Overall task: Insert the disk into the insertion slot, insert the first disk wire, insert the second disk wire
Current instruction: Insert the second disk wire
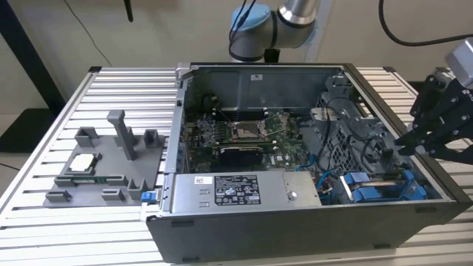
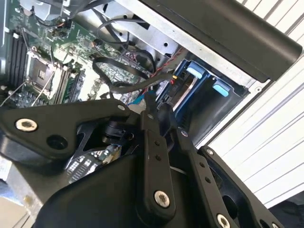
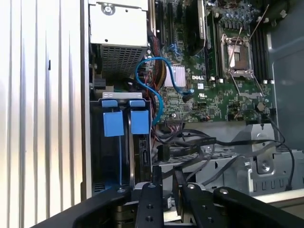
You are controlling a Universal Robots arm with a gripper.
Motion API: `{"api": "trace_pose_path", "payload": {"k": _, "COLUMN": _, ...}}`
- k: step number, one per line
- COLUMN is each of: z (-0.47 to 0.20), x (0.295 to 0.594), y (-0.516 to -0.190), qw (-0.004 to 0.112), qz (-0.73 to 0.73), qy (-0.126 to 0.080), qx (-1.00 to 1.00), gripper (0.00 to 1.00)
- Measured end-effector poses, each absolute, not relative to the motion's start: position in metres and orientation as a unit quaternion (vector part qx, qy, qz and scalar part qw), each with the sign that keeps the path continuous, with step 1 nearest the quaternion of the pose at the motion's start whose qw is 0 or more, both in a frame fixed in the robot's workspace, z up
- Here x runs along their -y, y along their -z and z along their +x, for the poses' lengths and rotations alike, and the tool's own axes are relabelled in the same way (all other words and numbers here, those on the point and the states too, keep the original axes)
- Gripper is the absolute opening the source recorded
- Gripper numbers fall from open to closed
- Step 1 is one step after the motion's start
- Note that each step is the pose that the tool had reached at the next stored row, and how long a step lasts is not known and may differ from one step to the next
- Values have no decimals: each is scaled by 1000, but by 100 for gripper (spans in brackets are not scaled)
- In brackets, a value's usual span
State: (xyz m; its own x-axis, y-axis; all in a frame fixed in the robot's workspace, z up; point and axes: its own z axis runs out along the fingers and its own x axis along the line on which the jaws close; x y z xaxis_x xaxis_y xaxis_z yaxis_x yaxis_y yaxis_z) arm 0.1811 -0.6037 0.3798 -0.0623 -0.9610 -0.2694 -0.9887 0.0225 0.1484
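The disk (image 1: 373, 194) in its blue carrier lies inside the insertion slot (image 1: 432, 191) at the case's near corner on the exterior view's right. In the first wrist view the disk (image 3: 141, 152) stands edge-on in the slot (image 3: 110, 159), under two blue tabs (image 3: 113, 124). My black gripper (image 1: 405, 148) hovers above the case rim, just beyond the slot. Its fingers stand close together, empty, near a black disk wire connector (image 3: 162, 153) with dark cables trailing off. In the second wrist view the gripper (image 2: 158, 110) is beside the blue carrier (image 2: 190, 85).
The open case (image 1: 296, 233) holds the motherboard (image 1: 251, 136), a grey labelled power-supply box (image 1: 244, 191) and a loose blue cable (image 3: 152, 90). A grey plastic fixture tray (image 1: 103, 166) sits on the slatted table (image 1: 44, 221) at the exterior view's left.
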Motion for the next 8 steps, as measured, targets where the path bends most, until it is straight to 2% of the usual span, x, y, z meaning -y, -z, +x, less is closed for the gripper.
{"api": "trace_pose_path", "payload": {"k": 6, "z": 172, "x": 604, "y": -382, "qw": 70, "qz": -684, "qy": -157, "qx": -709, "gripper": 24}}
{"api": "trace_pose_path", "payload": {"k": 8, "z": 170, "x": 604, "y": -384, "qw": 74, "qz": -684, "qy": -156, "qx": -709, "gripper": 24}}
